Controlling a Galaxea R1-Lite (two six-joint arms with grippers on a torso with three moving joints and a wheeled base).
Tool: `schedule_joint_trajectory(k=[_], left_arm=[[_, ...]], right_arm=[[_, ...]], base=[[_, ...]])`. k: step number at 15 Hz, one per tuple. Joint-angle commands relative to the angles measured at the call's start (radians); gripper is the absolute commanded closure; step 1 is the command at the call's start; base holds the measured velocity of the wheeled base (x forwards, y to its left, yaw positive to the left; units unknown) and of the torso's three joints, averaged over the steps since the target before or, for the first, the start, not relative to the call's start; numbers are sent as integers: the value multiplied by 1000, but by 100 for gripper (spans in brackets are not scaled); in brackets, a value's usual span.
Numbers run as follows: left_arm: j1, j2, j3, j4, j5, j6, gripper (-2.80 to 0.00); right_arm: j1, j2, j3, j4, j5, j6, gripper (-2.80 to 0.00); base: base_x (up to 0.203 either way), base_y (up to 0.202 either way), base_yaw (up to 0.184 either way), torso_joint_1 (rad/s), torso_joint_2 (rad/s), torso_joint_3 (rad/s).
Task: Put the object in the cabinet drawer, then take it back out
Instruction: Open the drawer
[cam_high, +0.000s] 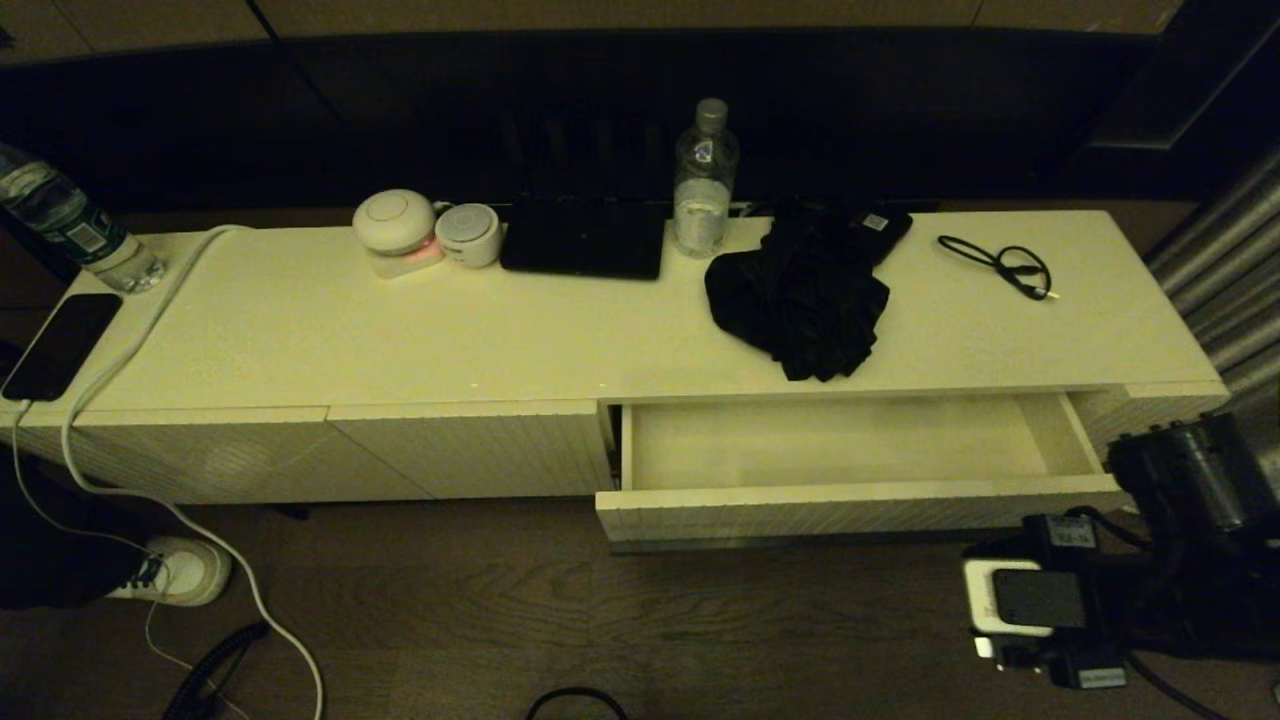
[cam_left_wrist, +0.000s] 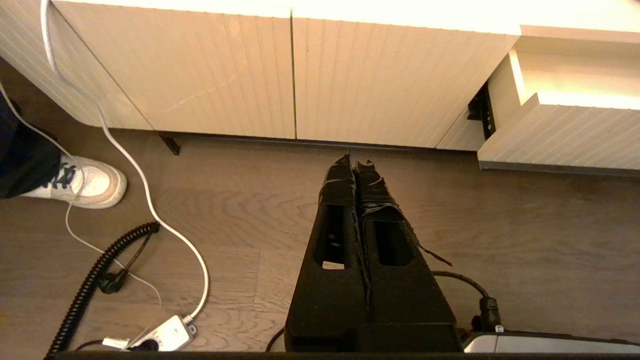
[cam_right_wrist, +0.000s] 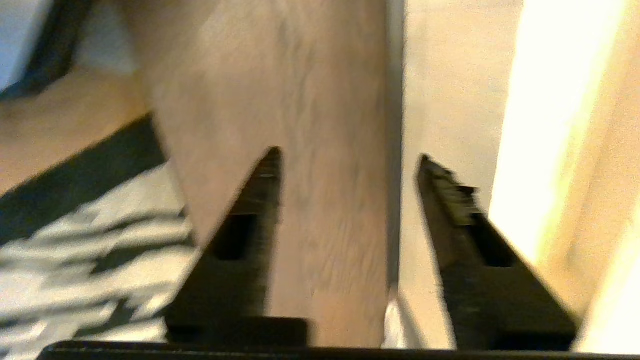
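Observation:
The black fabric bundle (cam_high: 798, 300) lies in folds on the cabinet top, just behind the open drawer. That cream drawer (cam_high: 860, 512) is pulled out at the right, and its pale interior holds nothing. My right arm (cam_high: 1180, 480) is low at the drawer's right end. In the right wrist view my right gripper (cam_right_wrist: 350, 157) is open and empty, over the wooden floor beside a cream panel (cam_right_wrist: 450, 100). My left gripper (cam_left_wrist: 356, 162) is shut and empty above the floor, facing the ribbed cabinet fronts, with the drawer (cam_left_wrist: 565, 142) off to one side. The left arm is outside the head view.
On the cabinet top stand a water bottle (cam_high: 705, 180), a small black device with a white label (cam_high: 880, 222), a thin black cable (cam_high: 1000, 265), a flat black slab (cam_high: 585, 240) and two white round gadgets (cam_high: 395, 225). A phone (cam_high: 60, 345) and a white cable (cam_high: 120, 340) lie left. A shoe (cam_high: 185, 570) is on the floor.

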Motion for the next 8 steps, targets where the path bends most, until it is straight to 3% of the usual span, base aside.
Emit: schedule_joint_trajectory(k=[1,3,8], left_arm=[[1,-2,0,0,1,-1,0],[1,-2,0,0,1,-1,0],[1,-2,0,0,1,-1,0]], right_arm=[[3,-215,-76,290,-22,-6,0],[3,-217,-161,375,-36,-5,0],[0,-21,-263,323,-54,-4,0]], base=[[0,0,0,0,0,0],[0,0,0,0,0,0],[0,0,0,0,0,0]])
